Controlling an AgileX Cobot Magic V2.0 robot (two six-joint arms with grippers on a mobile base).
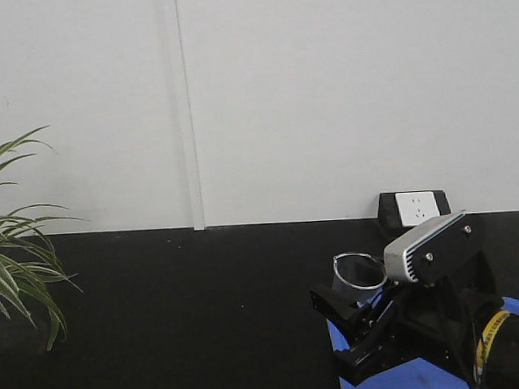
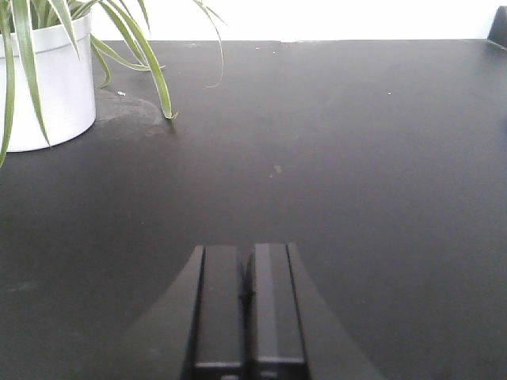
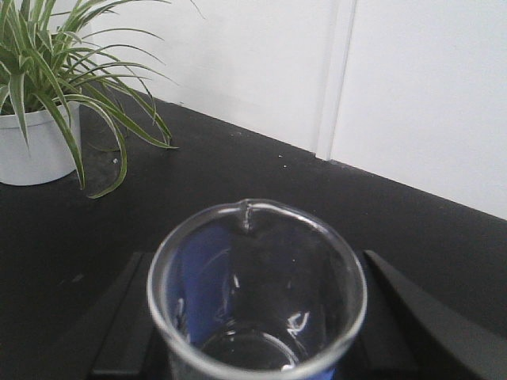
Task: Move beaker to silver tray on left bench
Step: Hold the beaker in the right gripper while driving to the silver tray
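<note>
Where the front view looks: a black desk (image 1: pixel 206 321) runs along a white wall (image 1: pixel 324 93).
Left edge: a green plant (image 1: pixel 16 253) hangs striped leaves over the desk.
Back of desk: a black box with a white socket (image 1: pixel 416 208) stands against the wall.
Beaker: the clear glass beaker (image 1: pixel 360 275) is at lower right, upright, rim up, clamped in the right claw (image 1: pixel 353 308).
Under it: a blue tray (image 1: pixel 412 377) lies below the arm, and the beaker is at its far-left corner; I cannot tell whether the glass touches anything beneath.
Right arm: black, with a silver-grey camera housing (image 1: pixel 430 241) just beside the beaker.

Left wrist view, left claw: the left claw (image 2: pixel 247 297) has its two fingers pressed together, gripping nothing, over bare desk.
Pot: a white pot (image 2: pixel 43 95) holding the plant stands at upper left, well apart from that claw.

Right wrist view, grip: the beaker fills the lower middle, with dark fingers (image 3: pixel 416 313) on either side of the glass.
Glass: a pour lip marks the far rim, and blue shows through the wall.
Background: the potted plant at upper left, white wall behind.
</note>
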